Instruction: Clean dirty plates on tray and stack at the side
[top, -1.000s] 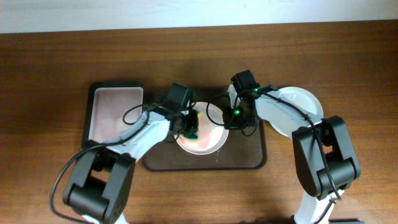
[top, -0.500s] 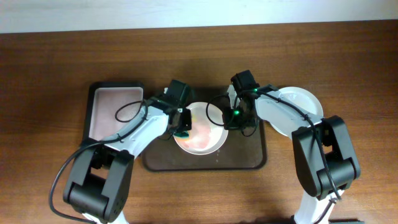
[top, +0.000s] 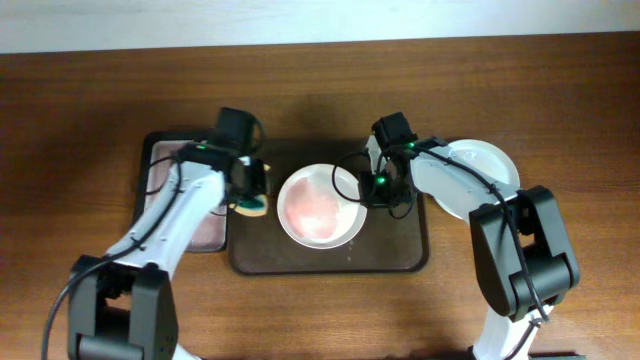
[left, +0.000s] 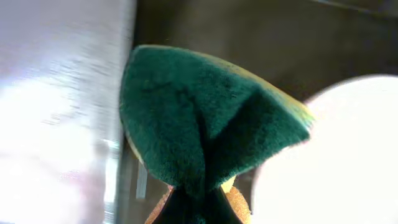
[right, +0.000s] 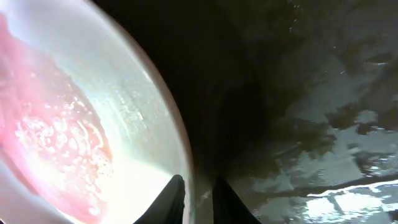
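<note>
A pale round plate with a pink-red smear at its centre lies on the dark brown tray. My right gripper is slightly open around the plate's right rim; the right wrist view shows the rim between the two fingers. My left gripper is shut on a green and yellow sponge and holds it over the tray's left edge, just left of the plate. In the left wrist view the sponge fills the middle and the plate is at the right.
A smaller black-rimmed pinkish tray sits left of the brown tray, under the left arm. A white plate lies on the table to the right of the brown tray, partly under the right arm.
My left gripper has moved left with the sponge, off the plate to the tray's left edge. The plate's smear now shows uncovered. The right gripper has not moved.
</note>
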